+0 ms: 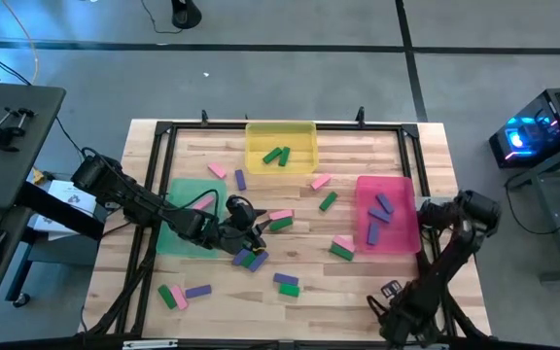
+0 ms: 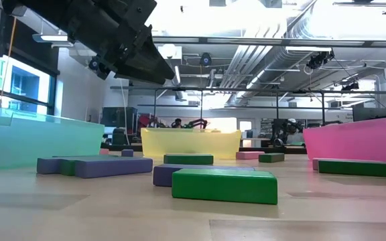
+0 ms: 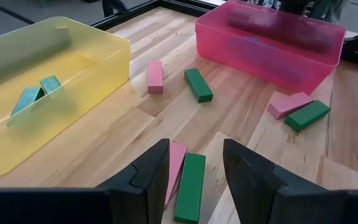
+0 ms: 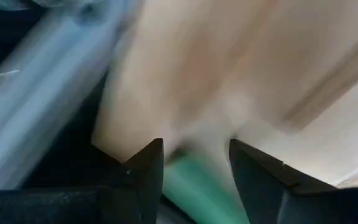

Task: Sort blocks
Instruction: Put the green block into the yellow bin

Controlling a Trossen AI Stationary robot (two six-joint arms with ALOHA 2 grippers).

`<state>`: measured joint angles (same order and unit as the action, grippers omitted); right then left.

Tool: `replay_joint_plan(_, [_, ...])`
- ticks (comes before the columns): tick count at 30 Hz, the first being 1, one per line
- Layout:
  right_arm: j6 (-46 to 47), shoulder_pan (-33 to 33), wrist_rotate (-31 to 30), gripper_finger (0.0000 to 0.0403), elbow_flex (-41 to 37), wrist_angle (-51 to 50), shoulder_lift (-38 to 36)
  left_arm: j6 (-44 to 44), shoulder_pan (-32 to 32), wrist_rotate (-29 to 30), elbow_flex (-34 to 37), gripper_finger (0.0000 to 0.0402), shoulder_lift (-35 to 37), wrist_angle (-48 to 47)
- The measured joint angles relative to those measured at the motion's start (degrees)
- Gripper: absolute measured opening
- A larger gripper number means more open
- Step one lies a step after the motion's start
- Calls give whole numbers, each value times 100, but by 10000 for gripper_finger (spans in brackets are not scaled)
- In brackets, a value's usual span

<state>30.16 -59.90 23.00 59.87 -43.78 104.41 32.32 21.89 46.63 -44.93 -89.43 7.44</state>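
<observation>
The left gripper (image 1: pixel 249 222) hangs over the middle of the wooden table (image 1: pixel 358 292), just left of centre in the overhead picture, its arm reaching in from the left edge across the green tray (image 1: pixel 178 209). Its two fingers (image 3: pixel 151 171) stand apart with nothing between them, and through the gap, lower down on the boards, lie a pink block (image 3: pixel 175 163) and a green block (image 3: pixel 190 186) side by side and touching.

The right gripper (image 1: pixel 389 292) sits low at the bottom right of the overhead picture, near the table's front edge. Its fingers (image 4: pixel 145 171) are spread, and something green (image 4: pixel 194 186) shows blurred between them; I cannot tell whether they are gripping it.

The blocks are partly sorted. The yellow tray (image 1: pixel 281 131) at top centre holds two green blocks (image 1: pixel 277 156). The pink tray (image 1: pixel 402 233) on the right holds purple blocks (image 1: pixel 381 206). A pink block lies in the green tray. The rest are loose on the boards: a pink and a purple one (image 1: pixel 240 180) between the yellow and green trays, a pink and a green one (image 1: pixel 328 200) left of the pink tray, a small heap (image 1: pixel 252 258) just below the left gripper, a green, pink and purple group (image 1: pixel 183 294) at bottom left, and a purple-and-green pair (image 1: pixel 287 283) at bottom centre.
</observation>
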Motion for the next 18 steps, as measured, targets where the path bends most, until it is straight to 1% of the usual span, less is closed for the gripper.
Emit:
replay_joint_plan(2, [-125, -3, -364, 169, 108, -91, 50, 0, 1, 0, 0, 137, 0, 2])
replay_joint_plan(4, [-272, 16, -901, 169, 203, -140, 58, 0, 1, 0, 0, 137, 0, 12])
replay_joint_plan(5, [-347, 57, -1246, 169, 259, -145, 57, 0, 0, 2, 0, 137, 0, 11])
replay_joint_plan(7, [-401, 201, -2170, 169, 401, -213, 47, 8, 0, 2, 0, 137, 0, 13])
replay_joint_plan(8, [-345, 268, -2477, 169, 491, -338, 37, 25, 0, 0, 0, 137, 0, 15])
replay_joint_plan(9, [-293, 322, -2666, 169, 594, -538, 28, 41, 0, 0, 0, 137, 0, 15])
replay_joint_plan(10, [-189, 369, -2696, 169, 689, -766, 16, 44, 0, 0, 0, 137, 0, 13])
replay_joint_plan(11, [-82, 410, -2559, 169, 789, -987, 12, 44, 2, 0, 0, 137, 0, 18])
replay_joint_plan(12, [-6, 440, -2293, 169, 849, -1181, 12, 44, 1, 0, 0, 137, 0, 17])
replay_joint_plan(15, [22, 547, -1116, 169, 880, -1618, 14, 46, 5, 0, 0, 137, 0, 15])
replay_joint_plan(18, [-217, 473, -101, 165, 775, -1626, 14, 44, 7, -2, 0, 137, 0, 12])
